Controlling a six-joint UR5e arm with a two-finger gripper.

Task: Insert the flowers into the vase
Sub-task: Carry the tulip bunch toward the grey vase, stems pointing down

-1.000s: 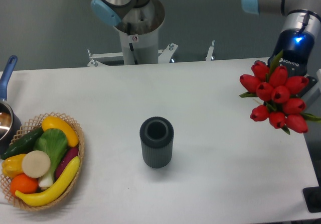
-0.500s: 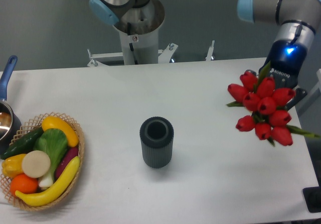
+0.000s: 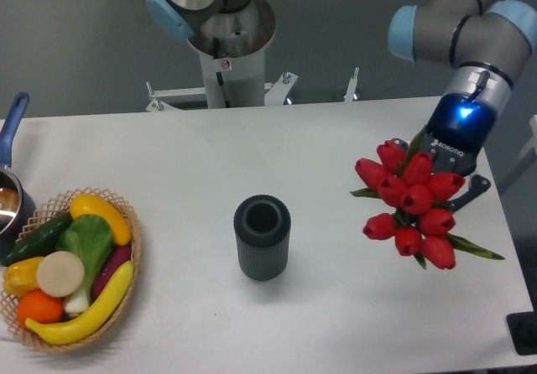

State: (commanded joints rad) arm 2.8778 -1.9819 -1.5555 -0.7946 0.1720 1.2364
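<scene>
The dark grey ribbed vase [image 3: 263,237] stands upright near the middle of the white table, its round mouth open and empty. The flowers [image 3: 409,200], a bunch of red tulip buds with green leaves, hang in the air at the right, above the table and well to the right of the vase. My gripper [image 3: 445,177] is behind and above the bunch, shut on the flowers' stems; the buds hide most of its fingers.
A woven basket [image 3: 133,248] of toy fruit and vegetables sits at the left front. A pot with a blue handle [image 3: 12,122] is at the left edge. The arm's base column [image 3: 226,55] stands behind the table. A dark object [image 3: 524,332] is at the front right corner.
My gripper has carried the flowers to the left and slightly down, from the table's right edge toward the vase. The vase and basket have not moved.
</scene>
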